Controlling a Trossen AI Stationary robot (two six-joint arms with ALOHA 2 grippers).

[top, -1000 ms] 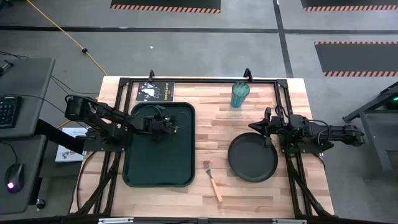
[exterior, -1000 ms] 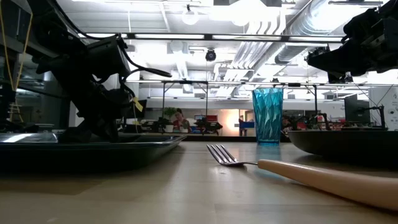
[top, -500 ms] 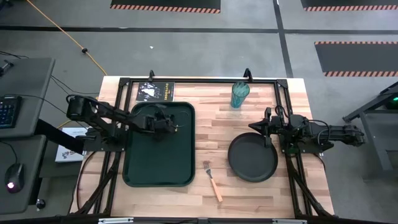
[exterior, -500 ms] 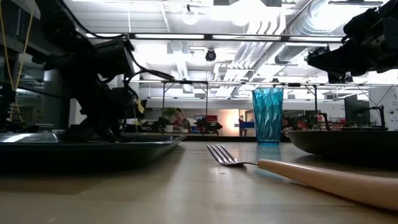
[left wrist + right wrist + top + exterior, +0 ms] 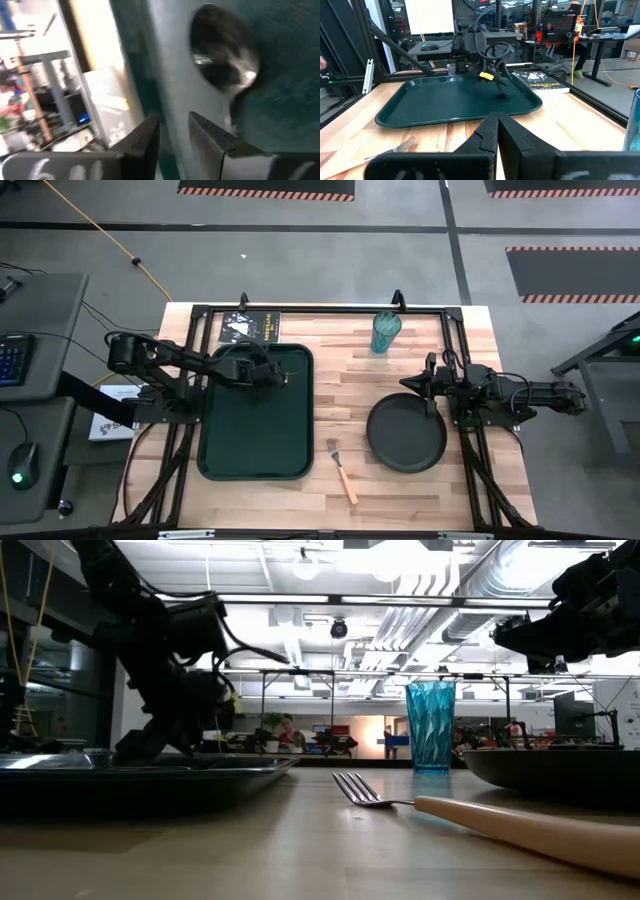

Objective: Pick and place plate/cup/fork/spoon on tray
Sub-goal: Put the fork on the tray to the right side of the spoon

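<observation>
The dark green tray (image 5: 255, 440) lies on the table's left half. The dark spoon (image 5: 225, 55) lies flat on the tray floor near its far end. My left gripper (image 5: 172, 135) hovers just above that end of the tray (image 5: 272, 373). It is open, and the spoon's handle runs past the outer side of one finger. The black plate (image 5: 405, 435) sits at the right, with the tan-handled fork (image 5: 343, 470) lying between tray and plate. The teal cup (image 5: 386, 332) stands at the far edge. My right gripper (image 5: 496, 125) is shut and waits above the plate's far rim (image 5: 418, 383).
A dark booklet (image 5: 250, 327) lies beyond the tray's far edge. Black frame rails (image 5: 330, 308) run along the table's far edge and down both sides. Bare wood (image 5: 340, 390) lies between tray and plate.
My left gripper has risen off the tray floor and moved a little toward the tray's far edge. The spoon stays on the tray.
</observation>
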